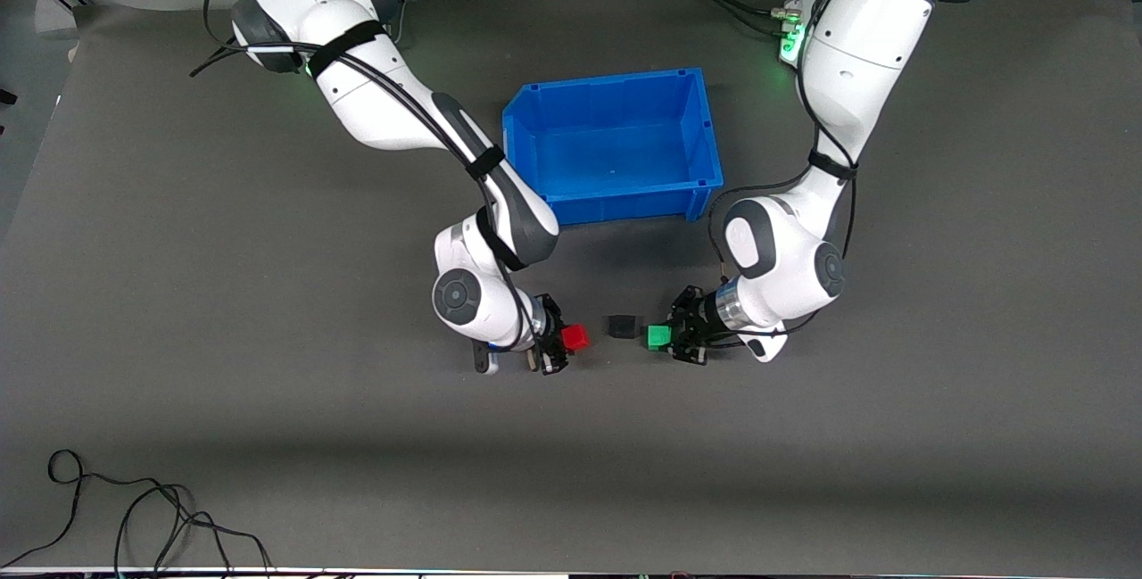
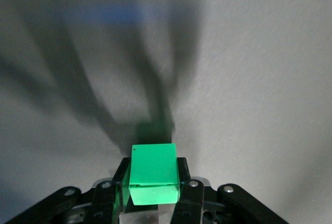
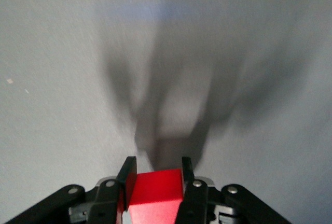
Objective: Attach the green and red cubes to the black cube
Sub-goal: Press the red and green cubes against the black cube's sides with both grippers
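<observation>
The black cube [image 1: 622, 326] sits on the grey table between the two grippers. My left gripper [image 1: 667, 336] is shut on the green cube [image 1: 658, 335], held low just beside the black cube toward the left arm's end. In the left wrist view the green cube [image 2: 153, 173] sits between the fingers [image 2: 182, 182]. My right gripper [image 1: 564, 340] is shut on the red cube [image 1: 575, 337], held low beside the black cube toward the right arm's end. In the right wrist view the red cube [image 3: 155, 190] is clamped between the fingers [image 3: 126, 180]. The black cube does not show in either wrist view.
An empty blue bin [image 1: 616, 144] stands farther from the front camera than the cubes. A black cable [image 1: 134, 516] lies near the table's front edge at the right arm's end.
</observation>
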